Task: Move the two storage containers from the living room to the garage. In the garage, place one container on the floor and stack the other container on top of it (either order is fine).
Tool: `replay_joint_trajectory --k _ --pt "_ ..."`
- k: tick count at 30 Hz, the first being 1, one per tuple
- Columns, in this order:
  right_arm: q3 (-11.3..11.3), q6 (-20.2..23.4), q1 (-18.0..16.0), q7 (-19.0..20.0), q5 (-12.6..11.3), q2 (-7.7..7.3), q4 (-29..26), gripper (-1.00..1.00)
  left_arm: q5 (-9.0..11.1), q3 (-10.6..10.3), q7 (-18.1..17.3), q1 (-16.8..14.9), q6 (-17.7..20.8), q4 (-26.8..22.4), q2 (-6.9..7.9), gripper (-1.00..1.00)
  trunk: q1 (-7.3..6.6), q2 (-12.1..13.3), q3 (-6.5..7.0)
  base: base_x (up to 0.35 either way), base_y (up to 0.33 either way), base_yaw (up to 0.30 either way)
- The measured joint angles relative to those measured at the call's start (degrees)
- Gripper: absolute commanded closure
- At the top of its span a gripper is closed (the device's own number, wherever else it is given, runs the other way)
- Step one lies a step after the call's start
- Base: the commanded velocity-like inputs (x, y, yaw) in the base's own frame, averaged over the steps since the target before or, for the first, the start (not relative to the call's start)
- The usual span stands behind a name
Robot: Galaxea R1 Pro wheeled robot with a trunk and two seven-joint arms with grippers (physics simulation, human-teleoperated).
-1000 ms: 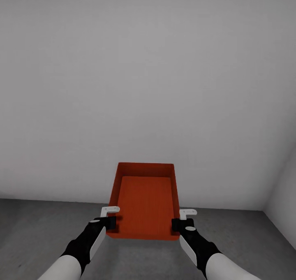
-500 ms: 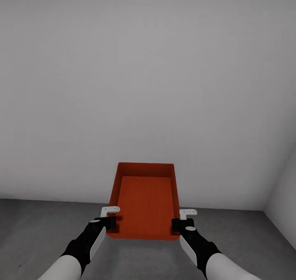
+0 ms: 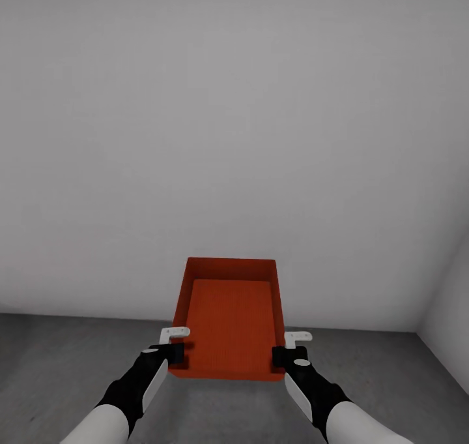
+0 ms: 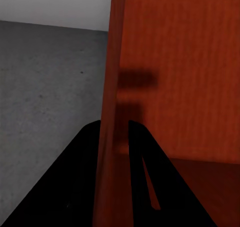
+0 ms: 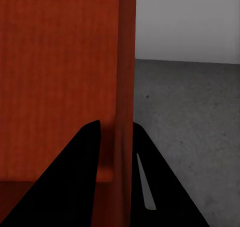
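Note:
An orange-red storage container [image 3: 229, 320] hangs in front of me, held above the dark grey concrete floor [image 3: 58, 359]. My left gripper [image 3: 173, 353] is shut on its left wall near the front corner. In the left wrist view the black fingers [image 4: 82, 157] straddle the storage container's wall [image 4: 112, 87]. My right gripper [image 3: 281, 355] is shut on the right wall. Its fingers [image 5: 85, 152] pinch the storage container's wall [image 5: 125, 62] in the right wrist view. The bin is empty inside.
A plain grey-white wall [image 3: 234, 137] stands close ahead, meeting the concrete floor just beyond the bin. A second wall [image 3: 449, 313] forms a corner at the right. Concrete floor [image 4: 45, 87] spreads out below and to both sides.

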Motion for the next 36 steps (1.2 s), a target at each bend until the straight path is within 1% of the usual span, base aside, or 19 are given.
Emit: replay_joint_trajectory --k 13,16,36 --pt "0.4 0.1 0.0 -0.1 -0.4 -0.07 0.0 1.00 0.0 0.0 0.0 0.0 0.0 0.1 0.00 1.00 0.00 0.0 -1.20 0.000 0.000 0.000" --pt "0.6 0.5 0.0 -0.2 -0.4 -0.06 0.0 1.00 0.3 0.0 0.0 0.0 0.0 0.5 0.06 1.00 0.00 0.0 -1.48 0.000 0.000 0.000" --pt "0.8 1.0 0.0 -0.3 -0.4 -0.08 0.0 1.00 0.4 -0.1 -0.1 0.0 0.0 0.9 0.08 1.00 -0.02 0.1 -3.24 0.000 0.000 0.000"
